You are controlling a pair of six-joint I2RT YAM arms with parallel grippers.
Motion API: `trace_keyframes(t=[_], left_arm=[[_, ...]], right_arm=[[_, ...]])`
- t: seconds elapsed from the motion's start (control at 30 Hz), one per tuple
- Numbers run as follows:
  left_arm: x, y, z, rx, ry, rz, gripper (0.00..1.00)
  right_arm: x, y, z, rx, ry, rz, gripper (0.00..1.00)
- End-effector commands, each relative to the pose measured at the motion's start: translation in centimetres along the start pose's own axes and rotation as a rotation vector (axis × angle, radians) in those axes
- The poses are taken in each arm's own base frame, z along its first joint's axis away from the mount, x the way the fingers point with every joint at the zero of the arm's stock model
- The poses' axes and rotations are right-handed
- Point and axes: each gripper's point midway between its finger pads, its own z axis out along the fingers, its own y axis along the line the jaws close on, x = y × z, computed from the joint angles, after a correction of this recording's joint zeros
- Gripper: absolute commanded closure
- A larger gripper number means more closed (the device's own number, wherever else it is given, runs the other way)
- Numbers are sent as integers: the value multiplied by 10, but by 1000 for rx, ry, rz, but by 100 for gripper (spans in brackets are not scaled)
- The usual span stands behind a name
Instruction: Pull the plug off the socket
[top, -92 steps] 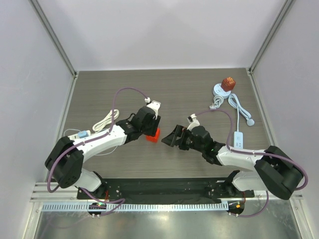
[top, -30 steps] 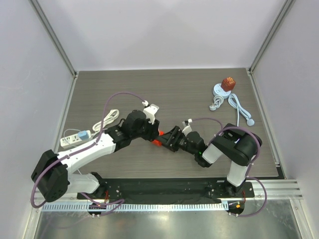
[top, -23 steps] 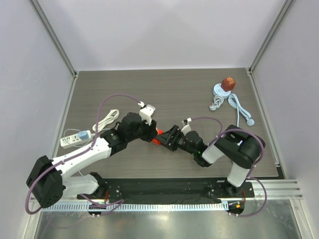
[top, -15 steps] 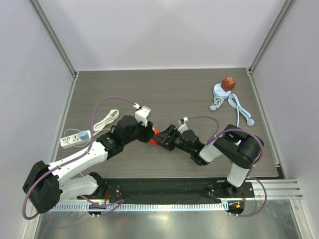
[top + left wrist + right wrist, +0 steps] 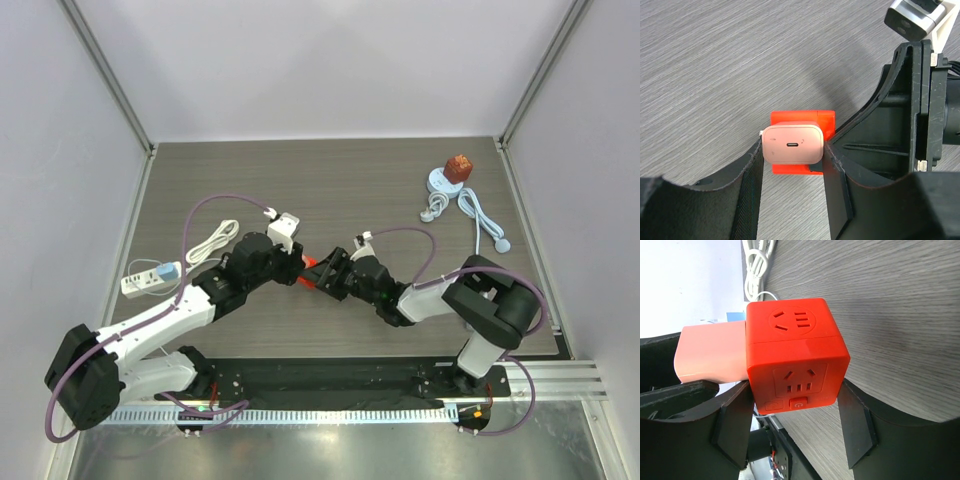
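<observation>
The orange cube socket (image 5: 311, 273) is held above the middle of the surface (image 5: 380, 190), between the two arms. The pink plug (image 5: 792, 144) is pushed into the side of the socket that faces the left arm, its body flush against the orange face with no gap showing.

The left tool (image 5: 792, 161) pinches the plug, one finger (image 5: 752, 167) pressed on each flank just short of the socket. The right tool (image 5: 796, 412) grips the socket itself from the opposite side, its fingers (image 5: 734, 420) clamped on two opposite faces. From above, the two tools meet at the socket. The socket is held clear of the surface.

Well to the left of the socket lie a white power strip (image 5: 150, 277) and a coiled white cord (image 5: 215, 240). Far to the upper right of the socket are a round white base (image 5: 442, 181) and a loose white cable (image 5: 480, 215).
</observation>
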Motion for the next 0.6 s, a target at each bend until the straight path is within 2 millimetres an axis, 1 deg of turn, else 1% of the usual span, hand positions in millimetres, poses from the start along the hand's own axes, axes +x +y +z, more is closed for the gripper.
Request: trace_keyframes(t=[0.0,0.03,0.07,0.1,0.13,0.17,0.23,0.27,0.37,0.4,0.47,0.5,0.53,0.57], left_arm=[[-89,-59,-29,268,-301,-13,100],[-92,-60,-31,273,-320,-14,100],[-90,-59,-31,268,-320,-18,100],[-91,-57,-32,258,-323,-22,100],[-90,-52,-31,233,-320,-26,100],[-92,-52,-32,232,-325,-27,100],[-92,-49,-32,226,-326,-43,100],[-92,-48,-32,221,-328,-52,100],[-93,-38,-31,189,-322,-80,100],[-93,-30,-31,168,-326,-94,100],[-95,-22,-32,148,-334,-138,100],[-95,-12,-31,119,-336,-160,100],[-94,-7,-30,107,-332,-174,100],[-92,-3,-27,90,-322,-184,100]], right_arm=[[-11,-92,1,304,-89,-16,99],[-8,-88,3,279,-74,-7,99],[-4,-88,5,268,-63,7,99],[-5,-84,7,241,-64,13,99],[0,-88,8,239,-45,25,99],[-1,-82,9,204,-52,38,99],[3,-89,8,210,-40,51,99],[3,-89,8,204,-40,55,99],[4,-92,8,207,-39,58,99],[3,-93,7,207,-40,54,99],[3,-92,6,206,-45,50,99],[2,-95,6,224,-45,42,99],[2,-96,6,233,-47,25,99],[-1,-103,3,277,-62,8,99]])
